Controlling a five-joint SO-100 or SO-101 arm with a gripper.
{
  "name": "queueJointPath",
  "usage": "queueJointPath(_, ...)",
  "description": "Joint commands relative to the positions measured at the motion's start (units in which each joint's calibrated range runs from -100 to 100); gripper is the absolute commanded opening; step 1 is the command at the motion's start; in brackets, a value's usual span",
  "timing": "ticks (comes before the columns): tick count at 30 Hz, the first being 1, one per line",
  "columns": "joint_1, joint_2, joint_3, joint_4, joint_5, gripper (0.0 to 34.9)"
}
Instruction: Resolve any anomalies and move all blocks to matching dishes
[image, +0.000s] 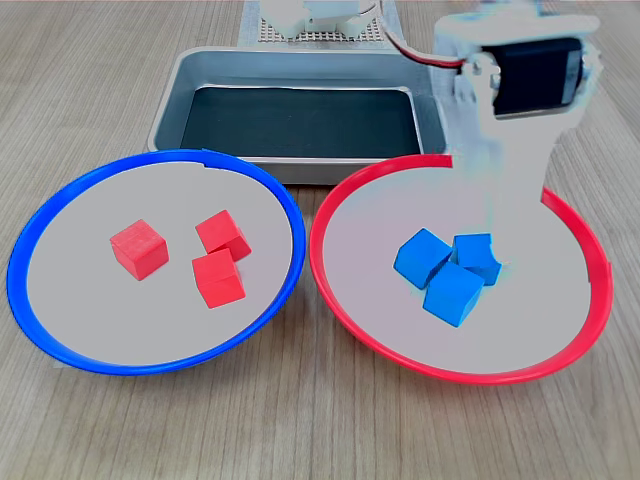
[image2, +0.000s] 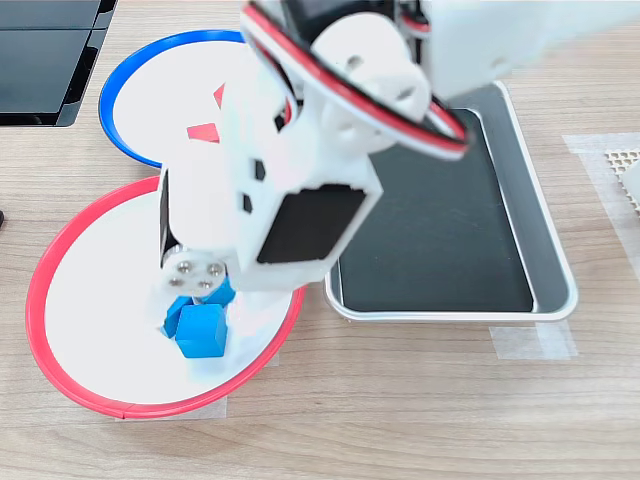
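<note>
Three matte red cubes (image: 190, 256) in blue-rimmed round dish (image: 60, 340); three matte blue cubes (image: 450, 270) in red-rimmed round dish (image: 340, 300). White arm gripper (image: 497, 235) lowered over blue cubes; jaw state indiscernible.

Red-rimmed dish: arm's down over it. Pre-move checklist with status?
1. Block sorting: not ok. Three blue blocks sit in the red-rimmed dish; three red blocks sit in the blue-rimmed dish.
2. Gripper placement: ok. In the first exterior view it comes down at the blue cluster.
3. Grasp on a block: cannot tell. The fingers are washed out or hidden by the arm in both exterior views.
4. Target block isolated: not ok. The blue blocks are bunched together, touching.
5. Landing room in the blue-rimmed dish: ok. Bare floor surrounds the red blocks.
6. Grey tray: ok, nothing in it.
</note>
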Motion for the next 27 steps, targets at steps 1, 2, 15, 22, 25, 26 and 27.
queueJointPath(1,-0.32,1.33,-4.17,1.62,-0.2,17.5)
queueJointPath(2,-0.41,1.93,-4.72,2.03,-0.2,17.7)
queueJointPath(15,0.06,9.95,-13.18,4.51,0.83,12.0)
queueJointPath(22,0.53,8.5,-13.0,5.33,1.9,0.4)
queueJointPath(25,1.28,5.85,-11.82,5.99,1.95,0.4)
queueJointPath(26,1.47,5.0,-11.36,6.08,1.95,0.4)
queueJointPath(27,2.32,2.01,-10.18,6.9,2.1,0.4)
